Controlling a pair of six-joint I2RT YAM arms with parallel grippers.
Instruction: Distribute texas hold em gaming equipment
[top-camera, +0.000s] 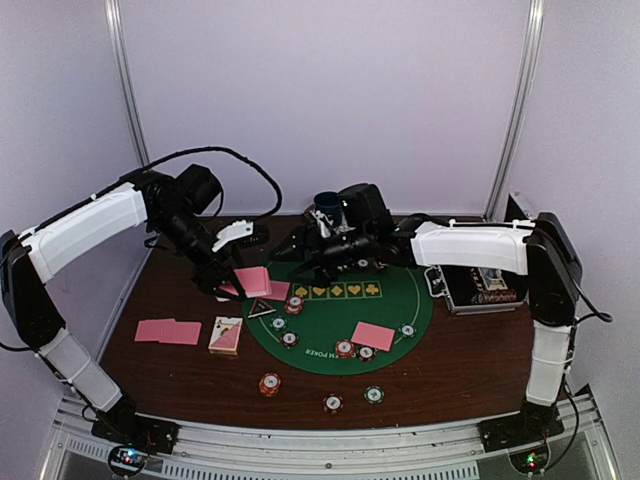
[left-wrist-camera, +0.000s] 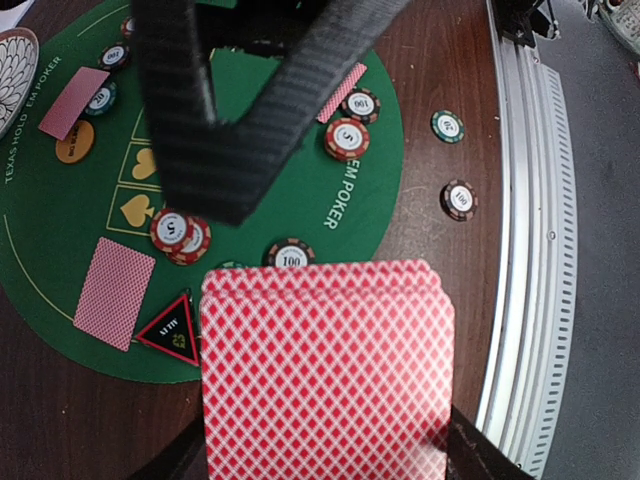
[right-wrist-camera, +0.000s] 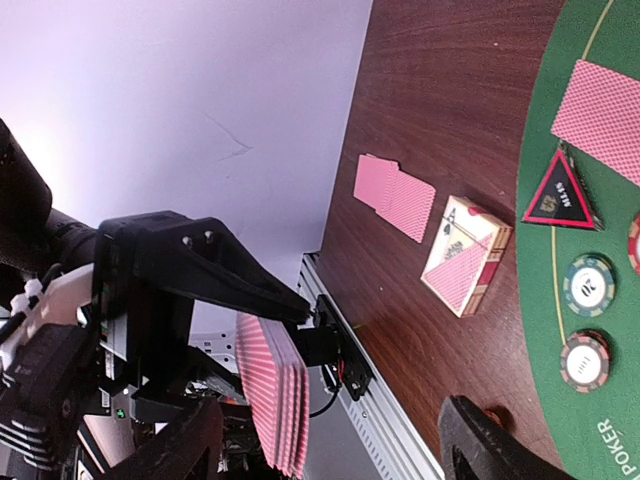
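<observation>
Your left tool (left-wrist-camera: 325, 460) is pinching a stack of pink-backed cards (left-wrist-camera: 325, 370) by its edges. The stack hangs above the left rim of the green felt mat (top-camera: 400, 300), backs toward the wrist camera and slightly fanned.

Your right tool (right-wrist-camera: 338, 447) hangs over the far part of the mat. Its fingers (right-wrist-camera: 490, 440) are spread wide with nothing between them, pointed at the held stack but clear of it.

Below the stack, at the mat's left rim:
- the black-red triangle marker (left-wrist-camera: 172, 330) lies flat
- a single card (left-wrist-camera: 113, 292) lies face down just beside it, on the mat
- two red-striped chips (left-wrist-camera: 178, 236) overlap a little farther in

Toward the mat's near-right part, a single card lies face down, with two chips (top-camera: 354, 350) touching each other just nearer than it.

Off the mat, on the tabletop (top-camera: 455, 370):
- left of the mat, a card box (top-camera: 226, 335) lies near the rim
- beyond the box, two overlapping face-down cards (top-camera: 168, 331) lie well apart from the mat
- beyond the mat's near edge, three chips sit separately: an orange one (top-camera: 270, 383), a dark one (top-camera: 333, 403) and a green one (top-camera: 374, 395)

A dark blue cup (top-camera: 326, 205) stands at the mat's far edge.
</observation>
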